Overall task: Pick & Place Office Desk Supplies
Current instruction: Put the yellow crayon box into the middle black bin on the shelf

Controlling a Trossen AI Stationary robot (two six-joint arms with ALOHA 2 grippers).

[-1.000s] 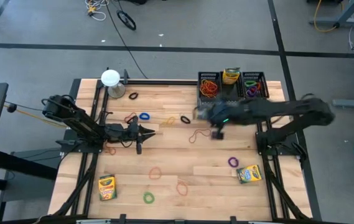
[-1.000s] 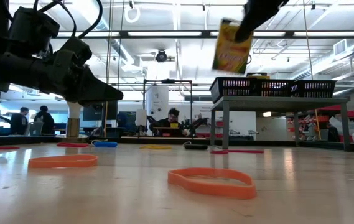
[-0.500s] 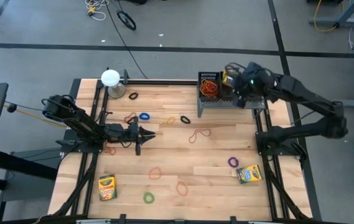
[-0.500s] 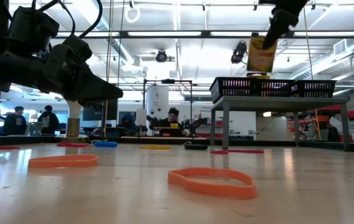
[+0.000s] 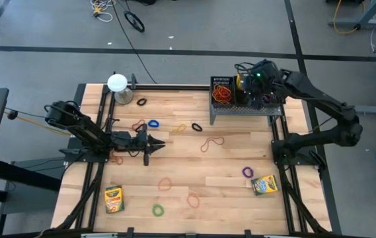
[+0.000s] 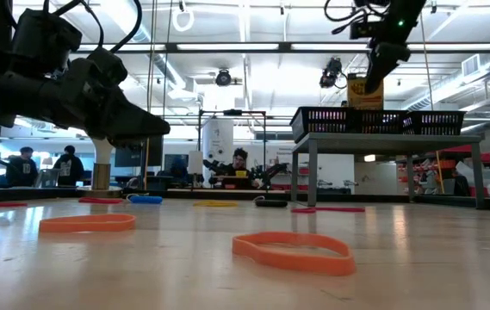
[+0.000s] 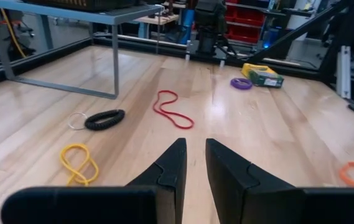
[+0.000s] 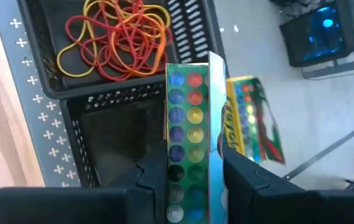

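My right gripper is shut on a yellow-and-green crayon box over the middle compartment of the black mesh rack, at the table's far right. In the low view the box stands upright with its lower end at the rack's rim. A second crayon box stands just behind it. Red, orange and yellow rubber bands fill the left compartment. My left gripper hovers level over the table's left middle, with a narrow gap between its fingers and nothing in it. My right gripper pinches the crayon box by its two broad faces, with the narrow green dotted side showing between the fingers. The fingers slant down from above. The box stands upright; whether its lower end touches the rack I cannot tell.
Loose rubber bands lie about the table: red, purple, blue, black, orange, green. Crayon boxes lie at the near left and near right. A white round-topped object stands far left.
My right gripper has swung with the crayon box from over the table's middle toward the far right, ending above the rack, and has tipped more steeply down. The box has come across to the rack at about the same height.
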